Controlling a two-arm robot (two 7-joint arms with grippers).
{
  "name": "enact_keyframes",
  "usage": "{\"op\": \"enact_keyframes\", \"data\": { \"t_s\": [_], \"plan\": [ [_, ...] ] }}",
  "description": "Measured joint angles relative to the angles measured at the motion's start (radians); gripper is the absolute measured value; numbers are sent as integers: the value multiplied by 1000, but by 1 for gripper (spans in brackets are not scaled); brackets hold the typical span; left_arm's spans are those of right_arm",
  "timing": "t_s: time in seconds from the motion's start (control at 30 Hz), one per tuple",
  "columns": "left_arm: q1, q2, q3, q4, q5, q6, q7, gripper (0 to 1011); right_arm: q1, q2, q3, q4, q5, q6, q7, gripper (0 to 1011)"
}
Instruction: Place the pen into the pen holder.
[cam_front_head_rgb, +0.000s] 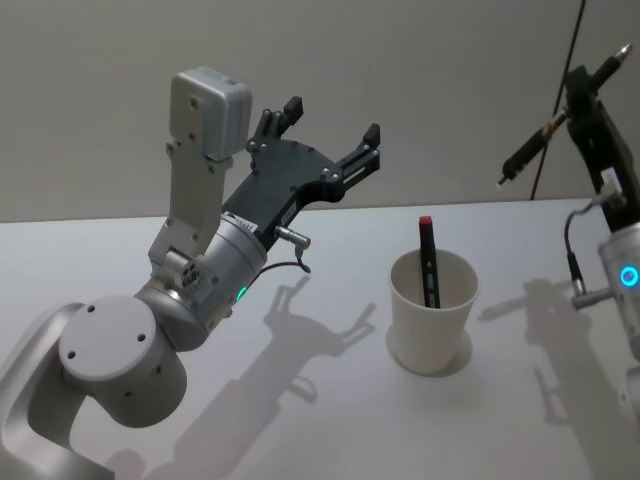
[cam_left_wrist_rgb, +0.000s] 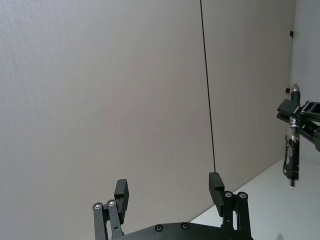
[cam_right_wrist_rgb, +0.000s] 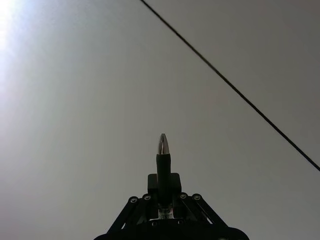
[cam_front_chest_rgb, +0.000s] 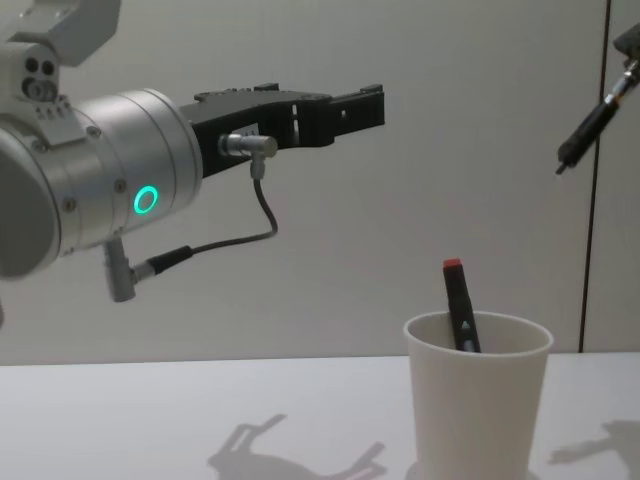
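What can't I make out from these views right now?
- Lower end of the red-capped pen in the pen holder: hidden by the cup wall in the head and chest views.
- The held pen's upper end: cut off by the chest view's right edge.
- Right gripper's finger contact on the held pen: hidden behind the linkage in the right wrist view.
- Left gripper: open, empty.

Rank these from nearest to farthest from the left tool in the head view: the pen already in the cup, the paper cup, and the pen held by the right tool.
1. Pen in the cup: right of the open left tool, lower, leaning against the rim.
2. Paper cup: on the table, lower still.
3. Held pen: far right, in the right tool.
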Motion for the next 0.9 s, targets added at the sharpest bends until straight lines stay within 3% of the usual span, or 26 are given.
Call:
{"op": "enact_keyframes", "data": {
  "t_s": [0.2, 0.5, 0.53, 0.8, 0.83, 0.9],
  "plan": [
    [0, 0, 0, 0, 0, 0, 0, 1003, -34, 25, -7, -38, -60, 14, 22, 131],
    [0, 0, 0, 0, 0, 0, 0, 1003, -72, 40, -33, -89, -211, 33, 53, 131],
    [0, 0, 0, 0, 0, 0, 0, 1004, -72, 40, -33, -89, -211, 33, 53, 131],
    [0, 0, 0, 0, 0, 0, 0, 1003, -85, 28, -66, -107, -385, 48, 66, 131],
    [0, 0, 0, 0, 0, 0, 0, 1003, -85, 28, -66, -107, -385, 48, 66, 131],
    [0, 0, 0, 0, 0, 0, 0, 1003, -86, 19, -78, -107, -449, 53, 67, 131]
  ]
}}
